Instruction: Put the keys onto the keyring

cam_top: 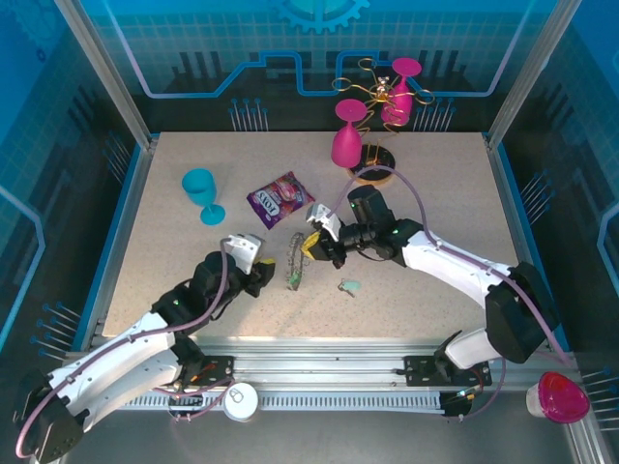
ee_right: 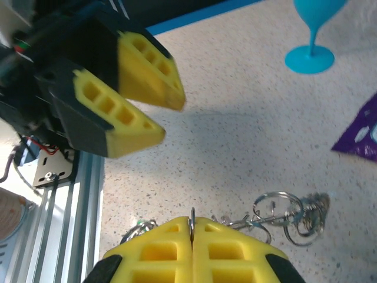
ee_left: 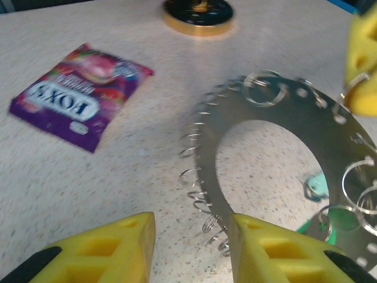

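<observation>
The keyring point(cam_top: 297, 259), a dark metal ring fringed with wire loops, is held on edge in the air over mid-table. My right gripper point(cam_top: 311, 247) is shut on its upper rim; in the right wrist view the thin rim sits pinched at my right gripper point(ee_right: 192, 227). My left gripper point(ee_left: 191, 247) is open, its yellow fingers point(ee_left: 277, 253) beside the keyring point(ee_left: 265, 112), whose looped fringe lies beyond the gap. A pale grey-green key point(cam_top: 350, 286) lies on the table, seen through the ring's hole as the pale key point(ee_left: 318, 184). A bright green key point(ee_left: 318, 229) sits at the ring's lower rim.
A purple snack packet point(cam_top: 280, 198) lies behind the ring and a blue goblet point(cam_top: 201, 191) stands at the left. The glass rack with pink glasses point(cam_top: 372, 126) rises on its round base point(cam_top: 375, 174) at the back. A can point(cam_top: 241, 399) rests on the front rail.
</observation>
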`<state>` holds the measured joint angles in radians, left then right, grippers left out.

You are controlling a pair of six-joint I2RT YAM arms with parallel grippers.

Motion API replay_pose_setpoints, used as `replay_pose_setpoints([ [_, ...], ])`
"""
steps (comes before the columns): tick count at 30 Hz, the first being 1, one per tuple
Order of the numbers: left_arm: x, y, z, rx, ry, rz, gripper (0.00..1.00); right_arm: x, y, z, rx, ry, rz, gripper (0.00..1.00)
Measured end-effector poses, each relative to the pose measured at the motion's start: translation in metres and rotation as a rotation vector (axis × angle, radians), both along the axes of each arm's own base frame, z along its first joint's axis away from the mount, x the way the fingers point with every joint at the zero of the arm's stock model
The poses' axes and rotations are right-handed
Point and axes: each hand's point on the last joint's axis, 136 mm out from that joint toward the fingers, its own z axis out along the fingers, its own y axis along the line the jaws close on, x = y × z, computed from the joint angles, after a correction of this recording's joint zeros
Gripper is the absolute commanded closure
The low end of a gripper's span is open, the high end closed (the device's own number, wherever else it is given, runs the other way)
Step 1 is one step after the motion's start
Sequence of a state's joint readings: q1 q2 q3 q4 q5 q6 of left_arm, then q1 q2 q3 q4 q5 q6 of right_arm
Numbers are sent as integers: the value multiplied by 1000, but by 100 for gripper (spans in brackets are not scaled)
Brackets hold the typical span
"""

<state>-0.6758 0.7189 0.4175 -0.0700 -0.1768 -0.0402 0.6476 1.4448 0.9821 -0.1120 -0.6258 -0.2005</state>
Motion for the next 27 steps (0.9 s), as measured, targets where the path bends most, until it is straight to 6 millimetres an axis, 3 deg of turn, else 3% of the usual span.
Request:
replay_pose_setpoints([
  [7,-11,-32,20,21,-157,-247,68,-14,3,10,45,-82,126,100],
  [13,-24,-46,16,1,-205,-374,72,-23,5,8,59,-116,183,100],
  [27,-26,-58,19,-26,-264,-434,69,-44,12,6,81,-143,281,100],
])
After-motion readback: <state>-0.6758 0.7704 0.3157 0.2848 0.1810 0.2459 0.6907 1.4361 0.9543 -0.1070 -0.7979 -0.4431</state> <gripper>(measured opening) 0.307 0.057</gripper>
